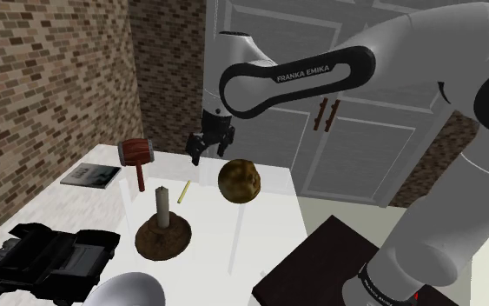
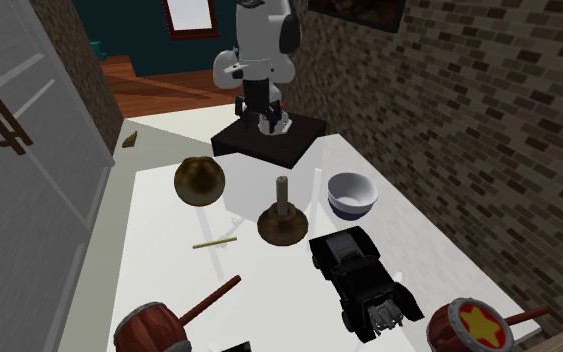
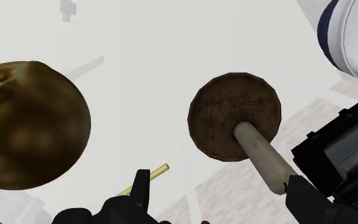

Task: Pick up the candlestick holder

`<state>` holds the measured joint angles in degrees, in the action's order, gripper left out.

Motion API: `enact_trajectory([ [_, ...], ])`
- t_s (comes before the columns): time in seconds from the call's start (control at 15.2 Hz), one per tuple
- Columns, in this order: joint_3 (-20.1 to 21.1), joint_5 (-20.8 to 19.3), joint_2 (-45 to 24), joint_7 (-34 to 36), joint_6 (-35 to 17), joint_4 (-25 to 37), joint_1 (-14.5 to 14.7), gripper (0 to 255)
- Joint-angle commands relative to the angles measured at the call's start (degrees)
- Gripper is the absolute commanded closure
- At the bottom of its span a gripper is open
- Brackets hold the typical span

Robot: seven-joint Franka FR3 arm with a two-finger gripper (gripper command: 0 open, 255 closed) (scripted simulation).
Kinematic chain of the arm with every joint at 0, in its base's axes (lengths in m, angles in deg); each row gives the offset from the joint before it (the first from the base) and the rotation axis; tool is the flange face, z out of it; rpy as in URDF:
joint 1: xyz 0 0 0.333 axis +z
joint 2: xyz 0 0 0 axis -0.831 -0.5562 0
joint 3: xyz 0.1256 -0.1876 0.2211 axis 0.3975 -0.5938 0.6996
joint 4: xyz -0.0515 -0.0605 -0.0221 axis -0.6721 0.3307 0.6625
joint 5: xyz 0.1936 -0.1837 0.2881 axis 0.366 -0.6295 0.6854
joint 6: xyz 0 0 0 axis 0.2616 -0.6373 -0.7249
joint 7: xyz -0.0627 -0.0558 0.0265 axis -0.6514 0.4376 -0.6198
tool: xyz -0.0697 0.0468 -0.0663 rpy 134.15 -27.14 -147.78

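Note:
The candlestick holder (image 1: 162, 229) has a round brown base and an upright pale candle, and it stands on the white table (image 1: 273, 187). It stands mid-table in the second exterior view (image 2: 281, 221). My black gripper (image 1: 209, 148) hangs open in the air above the holder. In the wrist view the holder (image 3: 219, 114) lies ahead of the gripper (image 3: 222, 194), nearer one finger. Nothing is between the fingers.
A brown ball (image 1: 240, 180) and a yellow pencil (image 1: 182, 192) lie just past the holder. A wooden mallet (image 1: 135, 157), a book (image 1: 90, 176), a black toy car (image 1: 47, 256) and a white bowl (image 2: 352, 194) surround it. A red mallet (image 2: 474, 326) sits at the table's corner.

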<state>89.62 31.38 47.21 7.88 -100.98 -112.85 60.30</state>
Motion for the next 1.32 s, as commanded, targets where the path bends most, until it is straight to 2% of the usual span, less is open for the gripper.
enact_trajectory([
  [0.0, 0.89, -1.67, -4.02, 2.49, -0.79, 2.58, 0.72, 0],
  [0.33, 1.89, -6.68, -15.36, 8.54, -1.26, 11.55, 3.79, 0],
  [0.73, 1.19, -11.31, -28.25, 13.55, 0.33, 24.13, 8.78, 0],
  [1.25, 0.53, -12.40, -30.53, 14.16, -4.41, 21.54, 9.09, 0],
])
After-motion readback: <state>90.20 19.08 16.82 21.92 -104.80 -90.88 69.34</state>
